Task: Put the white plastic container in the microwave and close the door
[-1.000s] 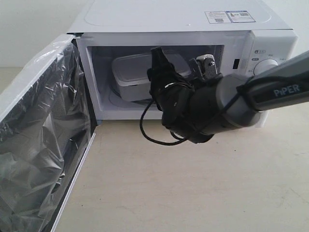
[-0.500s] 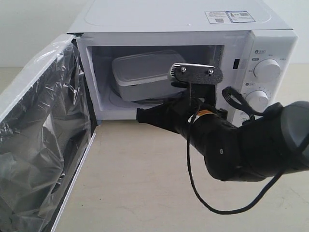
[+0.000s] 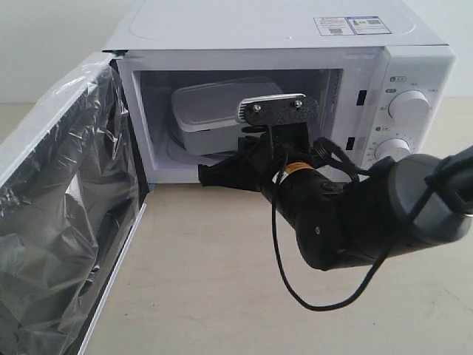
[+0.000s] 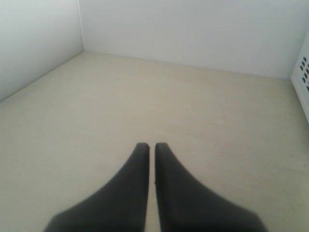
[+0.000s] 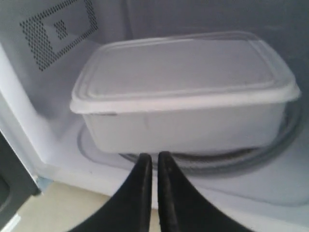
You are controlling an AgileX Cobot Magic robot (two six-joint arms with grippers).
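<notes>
Backing out of microwave (image 3: 281, 29) cavity over last second: right gripper (image 5: 154, 157) now at its mouth, jaws pressed together, empty. Wide open: door (image 3: 59, 200), so closing remains. Inside on turntable (image 5: 270, 157), let go: white plastic container (image 5: 183, 82). Over surface (image 4: 193, 106), left gripper (image 4: 151, 146) narrow too, holding nothing. Count: one microwave, one door, one container, two grippers, two knobs (image 3: 409, 106).

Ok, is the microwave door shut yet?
No, the door stands swung wide open, and the white plastic container sits inside the microwave.
</notes>
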